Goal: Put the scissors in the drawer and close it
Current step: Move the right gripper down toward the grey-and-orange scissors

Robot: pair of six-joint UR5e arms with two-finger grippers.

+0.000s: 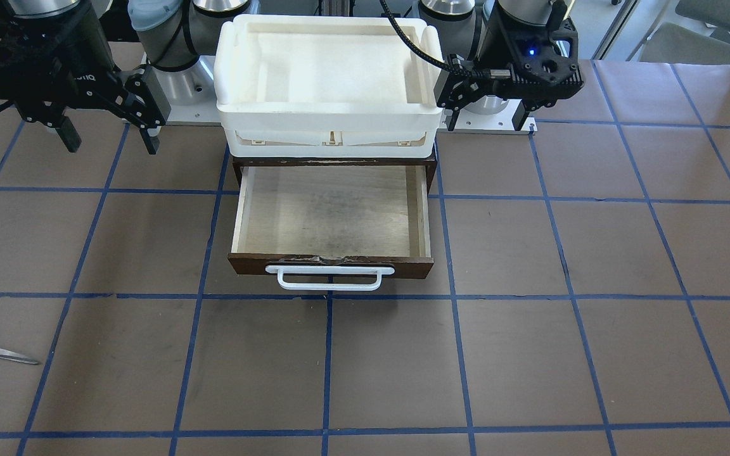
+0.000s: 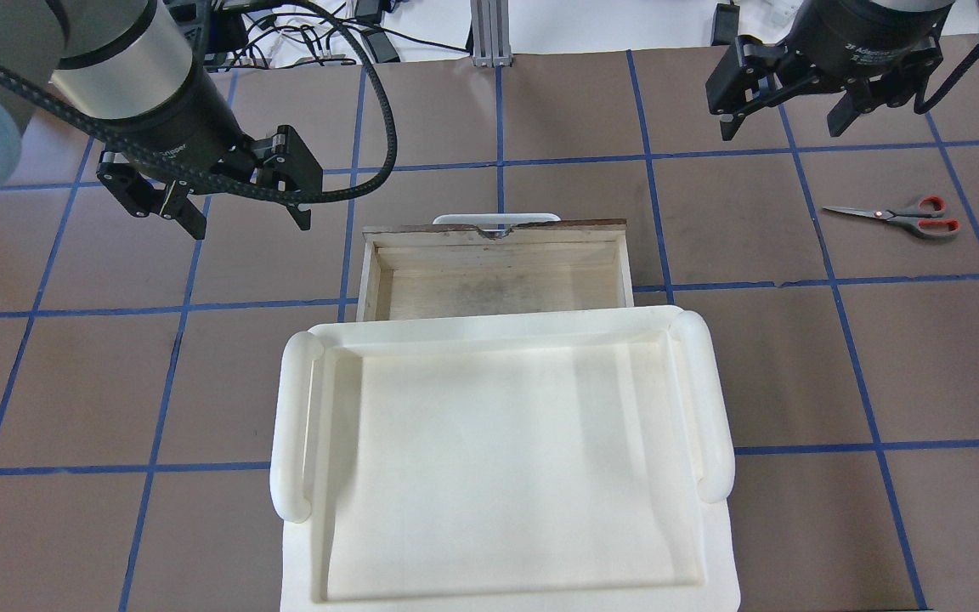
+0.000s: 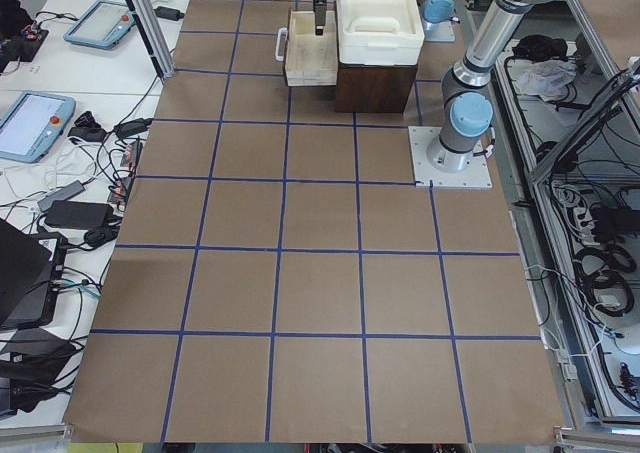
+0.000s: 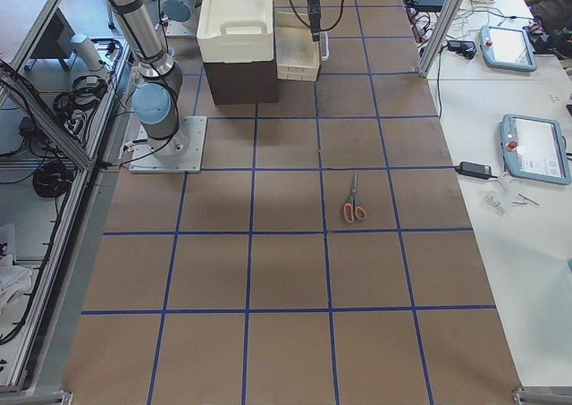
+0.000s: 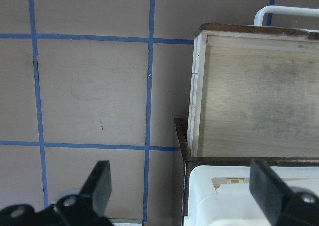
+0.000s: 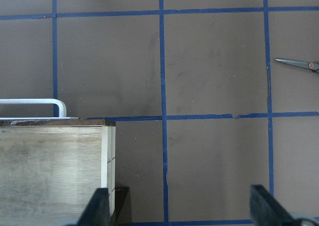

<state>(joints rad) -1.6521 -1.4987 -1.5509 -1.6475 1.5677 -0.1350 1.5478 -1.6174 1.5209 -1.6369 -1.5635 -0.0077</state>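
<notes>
Lying flat on the brown paper-covered table with its blue tape grid, the black-handled scissors with orange-red loop linings sit on the robot's right side, well apart from the drawer. Their dark blades point toward the drawer and their handles away from it. The blades seem to be shut, though they are too small in every view to be sure.

The pale plywood drawer with its dark brown front is pulled fully out of the small dark brown cabinet, white bar handle facing away from the robot. Its floor is bare, so nothing blocks a drop-in. A white plastic tray rests on top of the cabinet and overhangs only the drawer's rear edge, leaving most of the opening reachable from above.

Both arms hang above the table, one on each side of the drawer, touching nothing. The right gripper has its fingers spread wide and empty. It is the one on the scissors' side, so the pickup probably falls to it. The left gripper is likewise spread and empty, hovering beside the drawer's left wall. Neither step of the task has begun.
</notes>
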